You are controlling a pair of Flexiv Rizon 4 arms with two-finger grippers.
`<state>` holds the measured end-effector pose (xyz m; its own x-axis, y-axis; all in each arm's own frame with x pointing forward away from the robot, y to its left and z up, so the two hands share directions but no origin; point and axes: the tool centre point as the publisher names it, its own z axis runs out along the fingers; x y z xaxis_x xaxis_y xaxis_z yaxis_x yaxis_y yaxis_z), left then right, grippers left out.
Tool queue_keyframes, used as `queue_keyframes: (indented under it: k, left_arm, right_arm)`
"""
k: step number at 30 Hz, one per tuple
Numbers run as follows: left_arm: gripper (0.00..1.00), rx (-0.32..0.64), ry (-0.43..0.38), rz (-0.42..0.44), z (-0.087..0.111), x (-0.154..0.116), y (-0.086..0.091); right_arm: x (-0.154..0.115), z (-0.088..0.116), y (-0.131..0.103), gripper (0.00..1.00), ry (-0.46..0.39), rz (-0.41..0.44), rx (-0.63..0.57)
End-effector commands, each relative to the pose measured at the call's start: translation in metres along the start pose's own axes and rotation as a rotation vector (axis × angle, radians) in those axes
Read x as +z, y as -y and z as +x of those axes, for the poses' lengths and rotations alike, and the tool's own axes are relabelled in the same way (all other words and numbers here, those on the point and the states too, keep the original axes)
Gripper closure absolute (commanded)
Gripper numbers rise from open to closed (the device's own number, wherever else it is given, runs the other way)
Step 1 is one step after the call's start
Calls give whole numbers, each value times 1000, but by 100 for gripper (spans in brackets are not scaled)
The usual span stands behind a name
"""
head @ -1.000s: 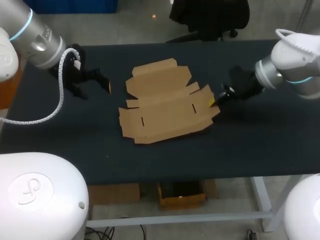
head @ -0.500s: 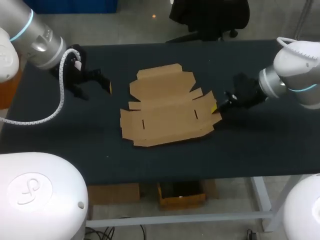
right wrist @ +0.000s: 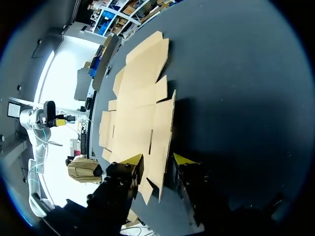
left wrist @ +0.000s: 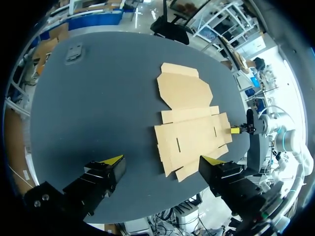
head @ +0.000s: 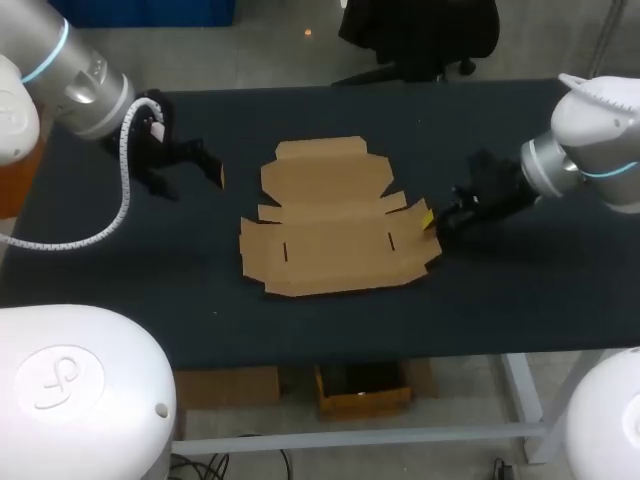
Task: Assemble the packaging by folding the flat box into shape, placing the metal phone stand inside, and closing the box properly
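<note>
The flat brown cardboard box (head: 335,225) lies unfolded in the middle of the black table, its lid panel toward the far side. My right gripper (head: 430,218) sits low at the box's right edge. In the right wrist view its fingers (right wrist: 157,160) stand apart, open, with the slightly raised right flap (right wrist: 165,132) between them. My left gripper (head: 190,180) hovers over the table's far left, open and empty, well clear of the box (left wrist: 192,123). A small grey metal piece (left wrist: 75,51), apparently the phone stand, lies near the table's far left corner.
Bare black tabletop (head: 520,300) surrounds the box on all sides. The white cable (head: 122,190) of my left arm hangs over the table's left part.
The right gripper, shut on the right flap before, has opened. The box turned a little and now lies squarer to the table. The left arm has not moved.
</note>
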<state>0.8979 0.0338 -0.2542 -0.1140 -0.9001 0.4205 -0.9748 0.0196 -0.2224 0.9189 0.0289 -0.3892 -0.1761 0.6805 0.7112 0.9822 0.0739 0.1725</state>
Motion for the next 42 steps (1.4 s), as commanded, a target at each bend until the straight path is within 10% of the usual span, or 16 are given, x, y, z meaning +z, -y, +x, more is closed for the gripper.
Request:
queue_keyframes:
  k: [1,14,18,30,33,42]
  left_arm:
    - [0,-2,6,-4,1,1,1]
    - [0,-10,4,0,0,1,2]
    - [0,-16,2,1,-2,2,2]
    - [0,-14,-4,3,-3,1,1]
    - [0,-13,-4,4,-3,1,1]
    - [0,-19,-3,5,-3,1,0]
  right_arm:
    - [-7,-4,-12,0,0,39,-13]
    - [0,2,-37,0,87,169,-105]
    - [8,2,-36,53,101,186,-90]
    - [18,-3,-30,68,113,194,-51]
    - [20,-4,-30,99,113,196,-46]
    - [19,2,-19,100,75,191,-60]
